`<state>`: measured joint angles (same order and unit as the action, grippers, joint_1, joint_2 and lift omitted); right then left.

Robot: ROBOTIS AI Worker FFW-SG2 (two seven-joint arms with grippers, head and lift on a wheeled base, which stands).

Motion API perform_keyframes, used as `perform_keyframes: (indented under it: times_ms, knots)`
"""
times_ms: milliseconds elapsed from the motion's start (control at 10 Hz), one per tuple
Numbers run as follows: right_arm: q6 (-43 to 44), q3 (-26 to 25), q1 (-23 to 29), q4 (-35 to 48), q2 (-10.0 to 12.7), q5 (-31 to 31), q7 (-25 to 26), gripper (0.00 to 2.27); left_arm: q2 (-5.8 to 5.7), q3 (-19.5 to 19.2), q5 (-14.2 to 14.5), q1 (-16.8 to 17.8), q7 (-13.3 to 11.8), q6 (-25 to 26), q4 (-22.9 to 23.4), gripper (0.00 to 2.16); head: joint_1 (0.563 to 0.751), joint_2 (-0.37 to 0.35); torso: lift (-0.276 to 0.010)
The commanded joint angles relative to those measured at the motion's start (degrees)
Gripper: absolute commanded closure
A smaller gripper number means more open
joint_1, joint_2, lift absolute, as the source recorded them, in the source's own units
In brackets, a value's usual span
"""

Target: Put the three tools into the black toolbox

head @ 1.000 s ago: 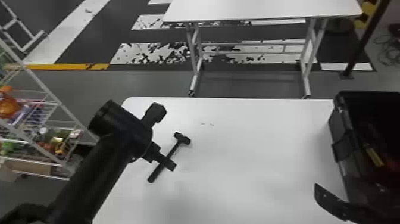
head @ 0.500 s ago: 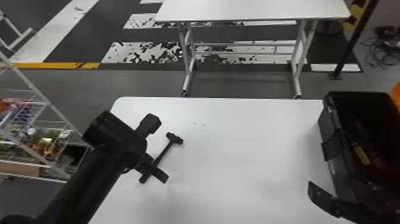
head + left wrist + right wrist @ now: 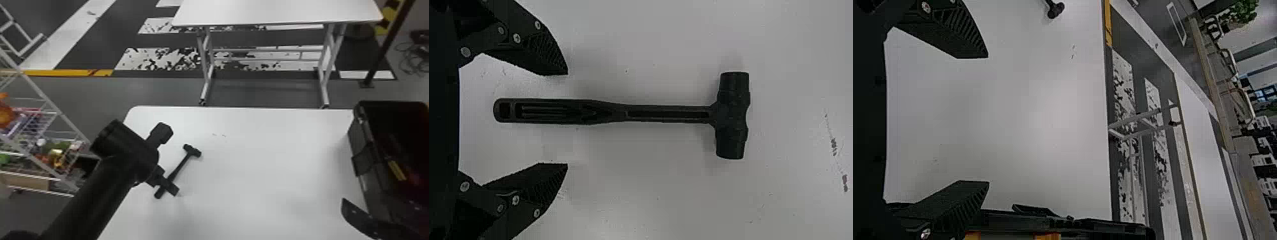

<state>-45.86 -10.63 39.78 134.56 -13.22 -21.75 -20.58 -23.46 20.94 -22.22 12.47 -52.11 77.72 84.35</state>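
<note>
Since a second ago, the left gripper (image 3: 169, 160) has shifted nearer along the hammer (image 3: 192, 151), which lies left on the desk (image 3: 271, 166), handle between its parted fingers. Right gripper (image 3: 359, 214): open, near the toolbox (image 3: 360, 150).

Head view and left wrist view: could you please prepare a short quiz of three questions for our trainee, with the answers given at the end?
1. True or false: the hammer lies on the white table.
2. The left gripper is: (a) shut on the hammer; (b) open, with the handle showing between its fingers; (c) turned away from the hammer.
3. Fill in: the black toolbox is at the robot's ____ side.
Key: 1 true; 2 b; 3 right.
</note>
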Motion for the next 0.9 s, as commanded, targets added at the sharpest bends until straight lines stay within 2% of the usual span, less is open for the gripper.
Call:
perform_keyframes:
  times_ms: [0, 200, 500, 600, 700, 800]
  knots:
    - [0.2, -0.5, 0.1, 0.0, 0.0, -0.4, -0.1, 0.08, 0.26, 0.4, -0.3, 0.7, 0.0, 0.1, -0.6, 1.69, 0.695, 0.172, -0.051]
    - [0.4, -0.9, 0.1, -0.1, 0.1, -0.7, 0.0, 0.08, 0.17, 0.4, -0.3, 1.4, -0.2, 0.6, -0.8, 2.14, 0.695, 0.162, -0.051]
    - [0.9, -1.0, 0.0, -0.9, 0.7, -0.7, 0.0, 0.08, 0.44, 0.1, 0.3, 1.5, -0.1, 2.4, 0.6, 2.14, 0.695, 0.156, -0.051]
    - [1.1, -0.9, -0.1, -1.1, 0.9, -0.7, 0.0, 0.08, 0.44, -0.3, 0.9, 1.1, 0.5, 3.1, 2.1, 2.14, 0.695, 0.155, -0.051]
    - [1.2, -0.7, -0.1, -1.1, 1.0, -0.7, 0.0, 0.08, 0.61, -0.8, 1.4, 0.1, 2.2, 3.6, 4.3, 2.14, 0.695, 0.149, -0.051]
    - [1.6, -0.5, -0.1, -1.1, 1.0, -0.7, 0.0, 0.08, 0.79, -3.3, 1.8, -2.1, 2.9, 4.2, 7.6, 2.14, 0.695, 0.146, -0.051]
